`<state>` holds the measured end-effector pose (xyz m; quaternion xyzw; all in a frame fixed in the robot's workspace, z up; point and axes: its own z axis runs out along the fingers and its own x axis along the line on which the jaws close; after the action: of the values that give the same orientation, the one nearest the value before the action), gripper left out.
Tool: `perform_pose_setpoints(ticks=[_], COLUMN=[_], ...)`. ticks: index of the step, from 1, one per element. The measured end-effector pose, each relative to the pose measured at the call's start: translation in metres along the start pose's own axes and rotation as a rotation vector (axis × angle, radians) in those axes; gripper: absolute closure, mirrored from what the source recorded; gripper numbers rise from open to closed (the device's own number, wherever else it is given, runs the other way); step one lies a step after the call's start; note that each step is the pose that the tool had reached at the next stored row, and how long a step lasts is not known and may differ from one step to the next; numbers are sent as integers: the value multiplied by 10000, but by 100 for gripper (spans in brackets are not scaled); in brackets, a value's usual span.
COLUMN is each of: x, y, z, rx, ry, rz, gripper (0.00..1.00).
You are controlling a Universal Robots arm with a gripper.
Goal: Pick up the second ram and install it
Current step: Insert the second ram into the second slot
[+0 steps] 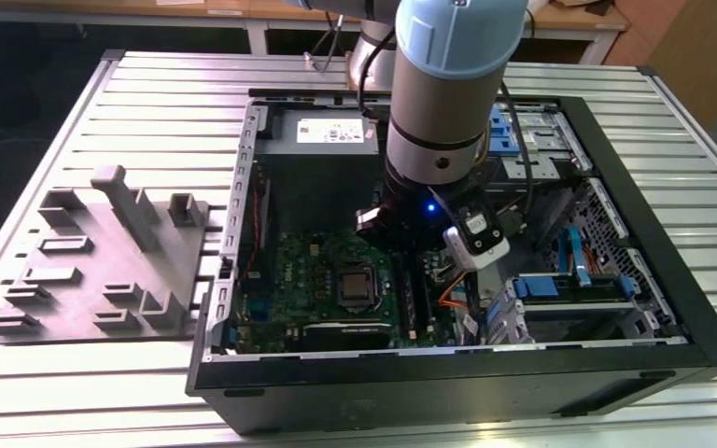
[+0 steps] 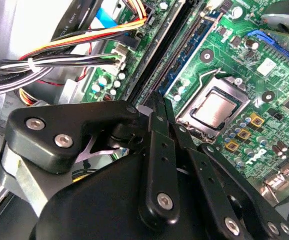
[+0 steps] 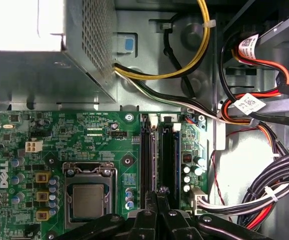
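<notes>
A grey moulded fixture tray (image 1: 104, 266) with upright pegs and pockets lies on the slatted metal surface (image 1: 147, 103) at the exterior view's left, just beside an open black computer case (image 1: 458, 383). Inside the case, a grey power-supply box (image 1: 321, 133) sits at the far wall, and the green motherboard (image 1: 315, 280) with its filled processor socket (image 1: 356, 285) lies flat on the case floor. The arm (image 1: 446, 84) reaches down into the middle of the case, its black pincer (image 1: 399, 229) low over the memory slots (image 3: 159, 155) that run alongside the socket. In the first wrist view the pincer's fingertips (image 3: 157, 197) stand drawn together over the slots, where a long dark strip, the second ram (image 3: 145, 157), sits edge-up in the slot bank directly in front of them; whether the fingertips touch or clamp its end cannot be told. The second wrist view shows the pincer (image 2: 157, 107) with its black linkages narrowed to a point above the same slots (image 2: 179, 45). Toward the exterior view's right, bundled cables (image 3: 264, 195) in black, white, red and yellow curl past blue-trimmed drive bays (image 1: 570, 280).
</notes>
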<state>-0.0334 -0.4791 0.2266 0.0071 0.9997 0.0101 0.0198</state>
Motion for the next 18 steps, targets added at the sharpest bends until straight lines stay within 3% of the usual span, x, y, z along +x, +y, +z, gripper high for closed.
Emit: perform_pose_setpoints(ticks=[18], x=[1], y=[-1], z=[51], rx=[5], ry=[2], rz=[3], gripper=[89])
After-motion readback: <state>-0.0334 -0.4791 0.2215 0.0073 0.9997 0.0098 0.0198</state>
